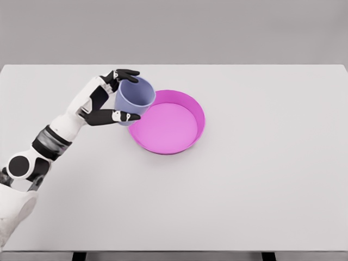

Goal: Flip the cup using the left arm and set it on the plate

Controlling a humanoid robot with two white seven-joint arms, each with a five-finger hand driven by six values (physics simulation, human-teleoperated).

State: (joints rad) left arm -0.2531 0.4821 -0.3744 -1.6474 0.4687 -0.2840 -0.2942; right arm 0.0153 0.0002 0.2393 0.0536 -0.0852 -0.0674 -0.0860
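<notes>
A lavender-blue cup (135,99) is held in my left hand (120,95), tilted with its open mouth facing up and toward the right. The fingers wrap over its far side and the thumb presses its near side. The cup hangs at the left rim of the magenta plate (187,142), a shallow round dish with a raised wall, standing near the middle of the white table (261,185). The cup's lower edge overlaps the plate's left rim; I cannot tell whether they touch. My left arm comes in from the lower left.
Only the cup and plate show on the white table. Its far edge runs along the top of the view against a grey wall, and its near edge runs along the bottom.
</notes>
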